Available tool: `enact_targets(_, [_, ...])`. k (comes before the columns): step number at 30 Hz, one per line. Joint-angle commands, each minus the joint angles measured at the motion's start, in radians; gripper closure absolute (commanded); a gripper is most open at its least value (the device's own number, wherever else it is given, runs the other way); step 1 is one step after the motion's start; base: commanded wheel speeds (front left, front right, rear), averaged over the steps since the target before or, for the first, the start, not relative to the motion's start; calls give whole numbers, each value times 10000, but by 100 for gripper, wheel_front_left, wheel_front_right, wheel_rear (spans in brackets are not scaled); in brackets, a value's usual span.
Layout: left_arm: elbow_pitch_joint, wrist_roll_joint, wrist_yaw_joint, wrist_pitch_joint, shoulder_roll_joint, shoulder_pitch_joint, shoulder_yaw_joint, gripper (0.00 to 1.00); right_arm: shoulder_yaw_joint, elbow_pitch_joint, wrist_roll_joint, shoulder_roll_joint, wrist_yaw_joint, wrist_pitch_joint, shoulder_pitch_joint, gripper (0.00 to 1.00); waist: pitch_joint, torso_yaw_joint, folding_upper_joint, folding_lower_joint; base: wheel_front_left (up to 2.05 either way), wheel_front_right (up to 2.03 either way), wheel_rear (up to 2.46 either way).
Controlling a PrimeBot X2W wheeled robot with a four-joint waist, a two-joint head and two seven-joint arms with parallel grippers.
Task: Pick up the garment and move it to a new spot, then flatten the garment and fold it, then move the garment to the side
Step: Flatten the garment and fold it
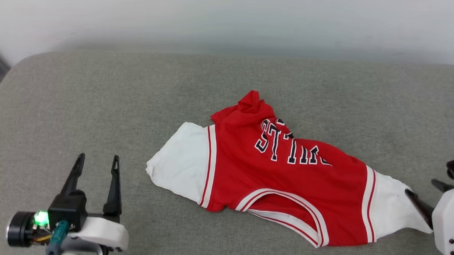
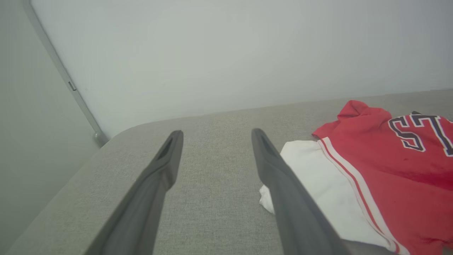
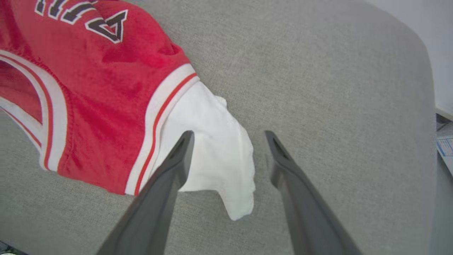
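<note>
Handling notes, largest item first.

1. Cushion [image 1: 98, 99]: grey woven fabric. It serves as the work surface.
2. Garment [image 1: 278, 175]: lies crumpled across the cushion's middle and right. It is lettering-up, with the collar [image 1: 284, 210] toward the cushion's near edge. Expect it to be light, limp and non-slippery. It will likely sag and drag if lifted by one point.
3. Left gripper [image 1: 98, 157]: over the cushion's near left, jaws spread, holding nothing.
4. Right gripper [image 3: 229, 134]: at the cushion's near right, jaws spread. They straddle the tip of the right-hand sleeve [image 1: 388, 203] without pinching it.
5. Recommended holds: the sleeve ends. The left-hand sleeve [image 1: 179, 163] is flat and exposed. Pinch through both layers.
</note>
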Motion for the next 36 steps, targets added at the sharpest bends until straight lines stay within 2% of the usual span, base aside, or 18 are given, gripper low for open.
enact_targets(1, [88,39,-94,-24,155,-316,51,0,-206,-295,-170,66,-7,-231,202,0,-101,-85,0,1,0,0,0])
enact_targets(7, [794,-31,-790,555,884,-1500,-62,0,-1622,-1614,-1193,873,-7,-1748,861,0,-113,-215,0,1,0,0,0])
enact_targets(13, [1205,-383,-1683,2227,1627,-2852,-409,0,-2579,-2461,-2541,2214,-7,-3081,1478,0,39,-329,0,1,0,0,0])
enact_targets(14, [1205,-383,-1683,2227,1627,-2852,-409,0,-2579,-2461,-2541,2214,-7,-3081,1478,0,39,-329,0,1,0,0,0])
enact_targets(17, [1447,-863,-1948,3303,2020,-3543,-798,0,-2872,-2777,-3067,2832,-7,-3526,1777,0,141,-396,0,1,0,0,0])
enact_targets(20, [1507,-1586,-2049,4667,2495,-4112,-1392,0,-3024,-2956,-3436,3296,-7,-3900,2015,0,243,-470,0,1,0,0,0])
enact_targets(23, [1322,-2680,-2054,6046,3201,-4504,-2506,0,-3053,-2980,-3585,3615,-7,-4167,2198,0,346,-567,0,1,0,0,0])
enact_targets(28, [1110,-4522,-2053,8003,4366,-5126,-4132,0,-3029,-2850,-3718,3834,-7,-4415,2260,0,578,-730,0,1,0,0,0])
enact_targets(32, [1107,-5813,-2055,9363,5041,-5782,-5179,0,-2932,-2782,-3783,3931,-7,-4518,2138,0,789,-856,0,1,0,0,0])
enact_targets(36, [1296,-6612,-2056,10293,5394,-6453,-6163,0,-2826,-2729,-3814,3947,-7,-4554,1929,0,1019,-985,0,1,0,0,0])
